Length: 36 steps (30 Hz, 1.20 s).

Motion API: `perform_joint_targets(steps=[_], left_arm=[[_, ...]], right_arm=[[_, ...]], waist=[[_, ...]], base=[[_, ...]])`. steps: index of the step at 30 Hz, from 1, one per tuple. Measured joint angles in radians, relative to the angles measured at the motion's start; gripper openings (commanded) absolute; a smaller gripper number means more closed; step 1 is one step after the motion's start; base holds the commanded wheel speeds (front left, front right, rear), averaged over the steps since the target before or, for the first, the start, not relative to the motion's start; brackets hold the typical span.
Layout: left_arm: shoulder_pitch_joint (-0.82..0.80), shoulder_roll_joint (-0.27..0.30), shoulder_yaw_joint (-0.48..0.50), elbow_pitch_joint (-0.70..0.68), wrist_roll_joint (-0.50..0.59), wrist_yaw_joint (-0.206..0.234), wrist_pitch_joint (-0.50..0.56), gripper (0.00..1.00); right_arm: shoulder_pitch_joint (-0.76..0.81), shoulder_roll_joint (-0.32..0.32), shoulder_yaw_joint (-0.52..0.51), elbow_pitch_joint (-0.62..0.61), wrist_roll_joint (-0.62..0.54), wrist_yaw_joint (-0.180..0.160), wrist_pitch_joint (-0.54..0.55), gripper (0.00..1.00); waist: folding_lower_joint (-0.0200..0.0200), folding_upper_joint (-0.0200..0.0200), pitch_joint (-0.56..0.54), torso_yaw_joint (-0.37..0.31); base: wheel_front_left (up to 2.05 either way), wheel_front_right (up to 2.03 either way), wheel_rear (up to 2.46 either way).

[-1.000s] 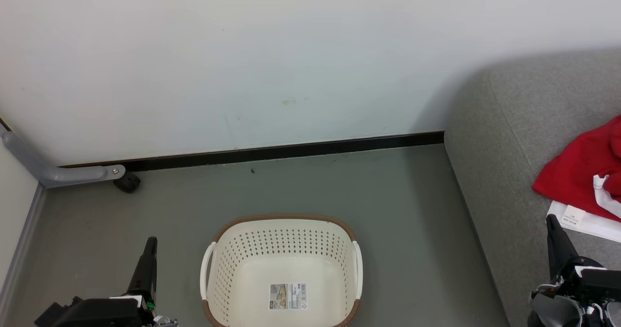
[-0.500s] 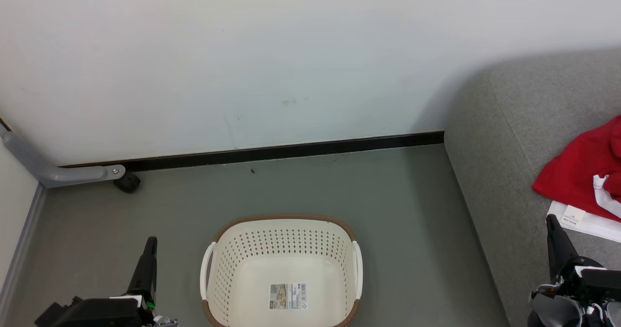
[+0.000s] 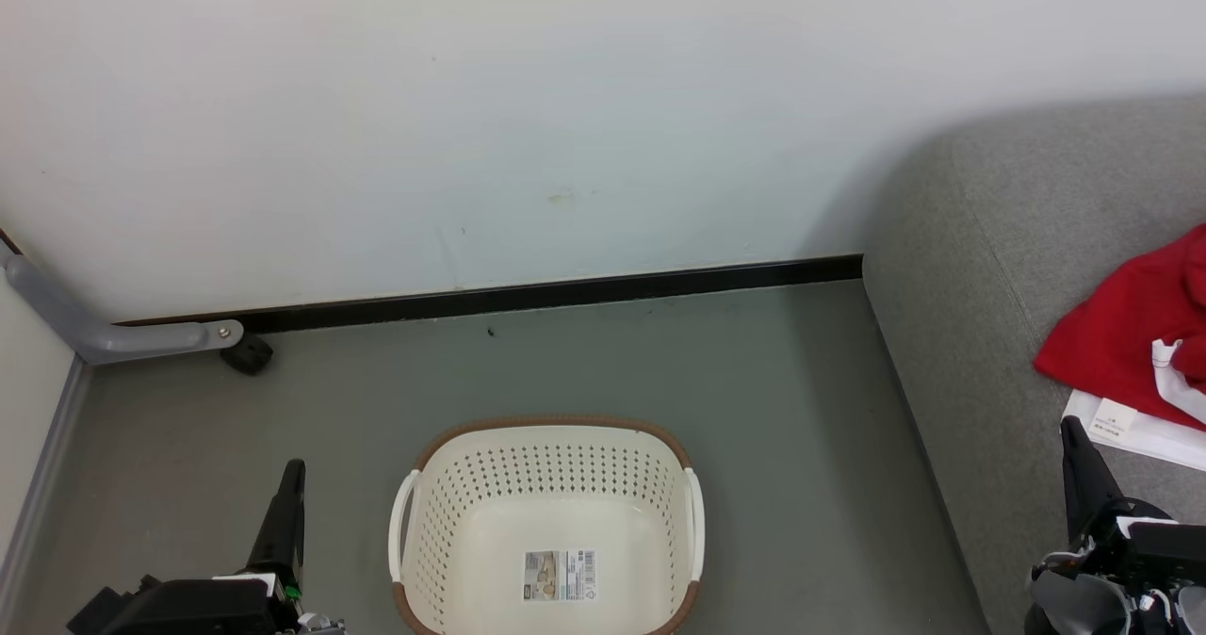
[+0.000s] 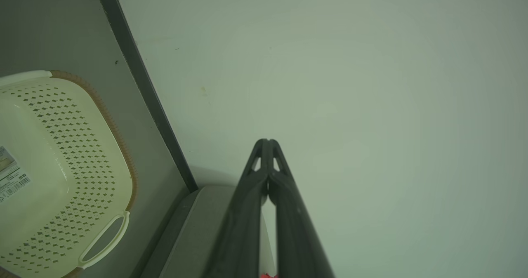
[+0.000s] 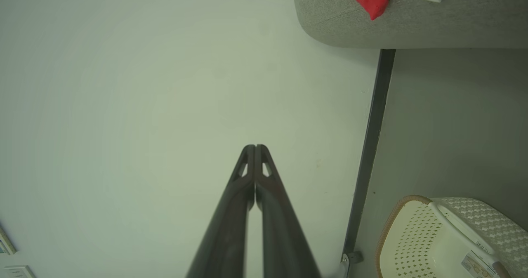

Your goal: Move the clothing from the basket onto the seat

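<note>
Left end effector: 2 fingers pressed together, nothing held, just left of basket. Right end effector: fingers together, nothing held, tip near white edge of clothing. Red clothing lies on grey seat. Basket on floor, label sticker on bare bottom.

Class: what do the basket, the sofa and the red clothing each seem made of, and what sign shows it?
Basket: probably moulded plastic, smooth cream walls punched with holes; brown rim looks woven. Sofa: matt grey fabric, grainy weave, visible seam. Clothing: soft red cloth, creased and draped; fibre unclear.
</note>
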<state>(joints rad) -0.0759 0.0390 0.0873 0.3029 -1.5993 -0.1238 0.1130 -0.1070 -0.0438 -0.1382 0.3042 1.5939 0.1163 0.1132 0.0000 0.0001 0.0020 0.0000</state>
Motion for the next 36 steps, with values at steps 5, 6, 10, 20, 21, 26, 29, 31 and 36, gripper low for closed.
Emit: perform_joint_targets(steps=[5,6,10,20,21,26,29,31,36], left_arm=[[0.000,0.000,0.000,0.000,0.000,0.000,0.000,0.00],[0.000,0.000,0.000,0.000,0.000,0.000,0.000,0.00],[0.000,0.000,0.000,0.000,0.000,0.000,0.000,0.00],[0.000,0.000,0.000,-0.001,0.000,0.000,0.000,0.00],[0.000,0.000,0.000,-0.001,0.000,0.000,0.000,0.00],[0.000,0.000,0.000,-0.001,0.000,0.000,0.000,0.00],[0.000,0.000,0.000,-0.001,0.000,0.000,0.000,0.00],[0.000,0.000,0.000,-0.001,0.000,0.000,0.000,0.00],[0.000,0.000,0.000,-0.001,0.000,0.000,0.000,0.00]], right_arm=[[0.000,0.000,0.000,0.000,0.000,0.000,0.000,0.00],[0.000,0.000,0.000,0.000,0.000,0.000,0.000,0.00],[0.000,0.000,0.000,0.000,0.000,0.000,0.000,0.00],[0.000,0.000,0.000,0.000,0.000,0.000,0.000,0.00],[0.000,0.000,0.000,0.000,0.000,0.000,0.000,0.00],[0.000,0.000,0.000,0.000,0.000,0.000,0.000,0.00],[0.000,0.000,0.000,0.000,0.000,0.000,0.000,0.00],[0.000,0.000,0.000,0.000,0.000,0.000,0.000,0.00],[0.000,0.000,0.000,0.000,0.000,0.000,0.000,0.00]], waist=[[0.0000,0.0000,0.000,0.000],[0.0000,0.0000,0.000,0.000],[0.0000,0.0000,0.000,0.000],[0.0000,0.0000,0.000,0.000],[-0.0003,0.0000,0.000,0.000],[-0.0003,0.0000,0.000,0.000],[-0.0003,0.0000,0.000,0.000],[-0.0002,0.0000,0.000,0.000],[-0.0001,0.0000,0.000,0.000]], base=[[0.00,0.00,0.00],[0.00,0.00,0.00],[0.00,0.00,0.00],[0.00,0.00,0.00],[0.00,0.00,0.00],[0.00,0.00,0.00],[0.00,0.00,0.00],[0.00,0.00,0.00],[0.00,0.00,0.00]])
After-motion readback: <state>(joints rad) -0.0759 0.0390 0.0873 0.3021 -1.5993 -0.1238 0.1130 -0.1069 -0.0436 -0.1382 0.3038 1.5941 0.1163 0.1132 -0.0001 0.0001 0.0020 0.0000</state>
